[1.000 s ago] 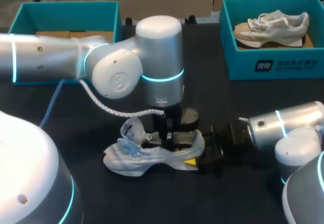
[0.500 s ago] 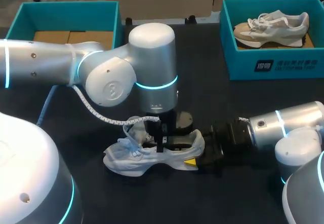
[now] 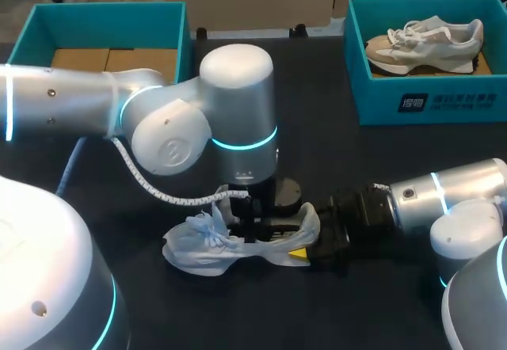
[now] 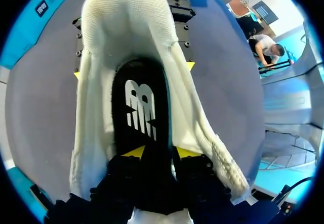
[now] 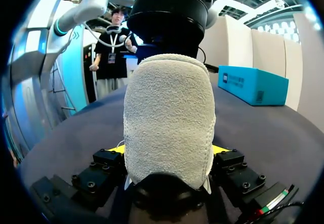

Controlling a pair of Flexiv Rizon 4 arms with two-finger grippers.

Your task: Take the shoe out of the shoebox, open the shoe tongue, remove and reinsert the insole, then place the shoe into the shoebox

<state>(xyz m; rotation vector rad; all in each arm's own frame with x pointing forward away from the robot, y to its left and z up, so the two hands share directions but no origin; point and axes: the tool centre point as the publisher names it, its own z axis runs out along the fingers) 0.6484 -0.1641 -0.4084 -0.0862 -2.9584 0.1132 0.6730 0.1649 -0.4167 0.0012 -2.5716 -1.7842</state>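
The white sneaker (image 3: pixel 204 249) stands upright on the dark desk (image 3: pixel 356 168), toe towards my left and heel towards my right, well apart from both boxes. My left arm (image 3: pixel 238 120) comes in across the desk and stands over the shoe, its left jaws pushed down into the opening. In the left wrist view they sit at the black insole (image 4: pixel 139 107), which lies inside the shoe with a white logo on it. I cannot tell whether they grip it or merely rest there. My right arm (image 3: pixel 444 195) reaches in low, and its right jaws are clamped on the sneaker's heel, one yellow tip against each side of the fuzzy heel cup. At the desk's far left stands an open teal shoebox (image 3: pixel 182 37) with a cardboard floor. At the far right a second teal shoebox (image 3: pixel 428 100) holds a beige sneaker (image 3: pixel 428 41)
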